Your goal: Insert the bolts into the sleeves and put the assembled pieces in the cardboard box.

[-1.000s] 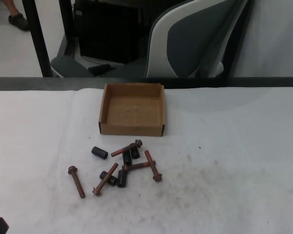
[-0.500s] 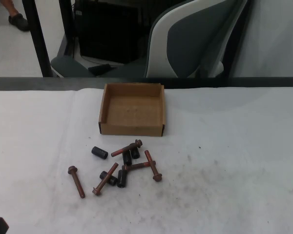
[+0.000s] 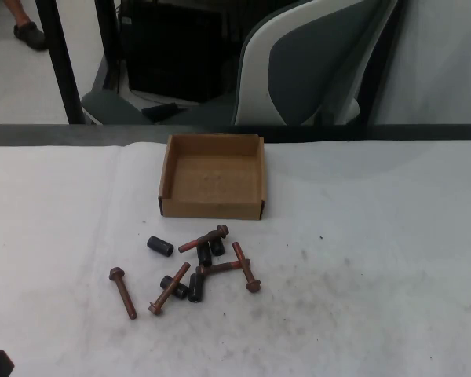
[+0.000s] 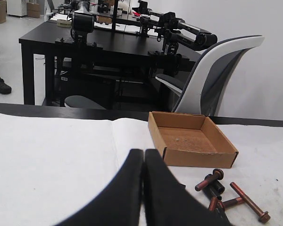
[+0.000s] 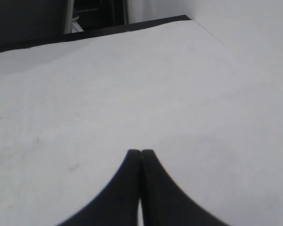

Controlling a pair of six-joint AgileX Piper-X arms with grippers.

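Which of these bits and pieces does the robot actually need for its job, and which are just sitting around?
For the job: the reddish bolts, the black sleeves, the cardboard box.

Just lying about: the office chair, the black desk behind the bench.

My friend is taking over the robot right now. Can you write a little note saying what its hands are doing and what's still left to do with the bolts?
Left gripper: shut, holding nothing, above the bench on the near side of the pile.
Right gripper: shut, holding nothing, above a bare part of the bench.
Cardboard box: empty, towards the far edge.
Bolts and sleeves: loose on the bench just in front of the box, some lying across each other.
Done: nothing yet.
Left: put each bolt in a sleeve, then put every assembled piece in the box.
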